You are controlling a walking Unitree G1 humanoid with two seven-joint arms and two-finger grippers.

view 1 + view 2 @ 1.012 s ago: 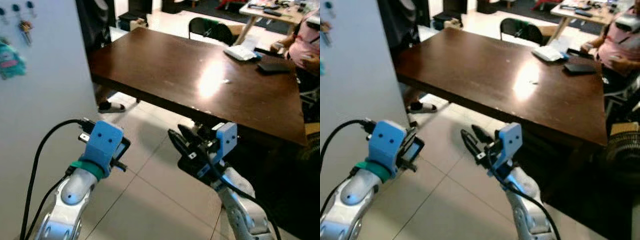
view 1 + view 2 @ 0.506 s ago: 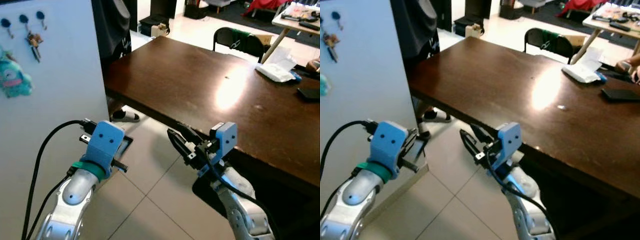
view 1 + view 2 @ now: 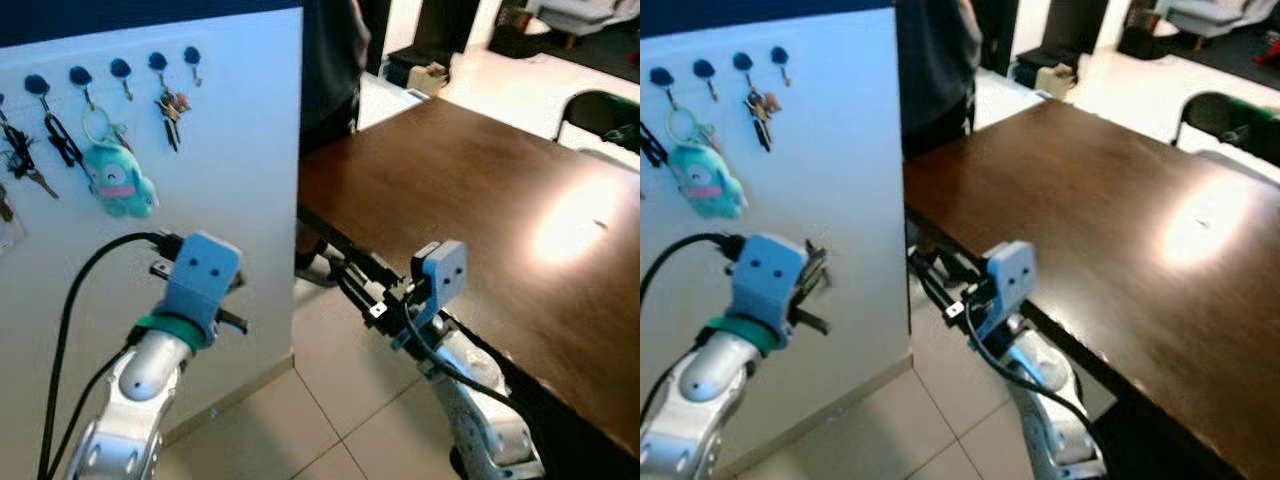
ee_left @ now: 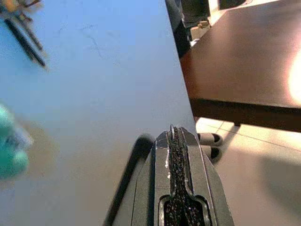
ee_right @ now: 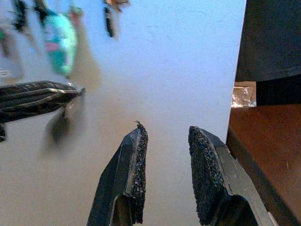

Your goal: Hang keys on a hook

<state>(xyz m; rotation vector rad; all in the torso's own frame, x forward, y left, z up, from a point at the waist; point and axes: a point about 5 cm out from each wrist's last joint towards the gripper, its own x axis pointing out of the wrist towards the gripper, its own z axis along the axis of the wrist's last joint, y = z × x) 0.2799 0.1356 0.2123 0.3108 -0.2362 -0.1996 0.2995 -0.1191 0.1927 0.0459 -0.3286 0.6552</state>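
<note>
Some keys [image 3: 170, 110] already hang from a hook [image 3: 157, 63] on the white panel [image 3: 230, 180], blurred in both wrist views. Left gripper [image 4: 172, 141] is pressed together near the panel; right gripper [image 5: 164, 160] stands apart, empty, beside the brown table [image 3: 480, 200].

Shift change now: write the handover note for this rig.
Left gripper: shut on what look like the keys, before the white panel.
Right gripper: open, empty, by the brown table edge.
End hook nearest the table looks free.
Done: keys apparently in hand.
Left: raise them to the free hook, release.
</note>
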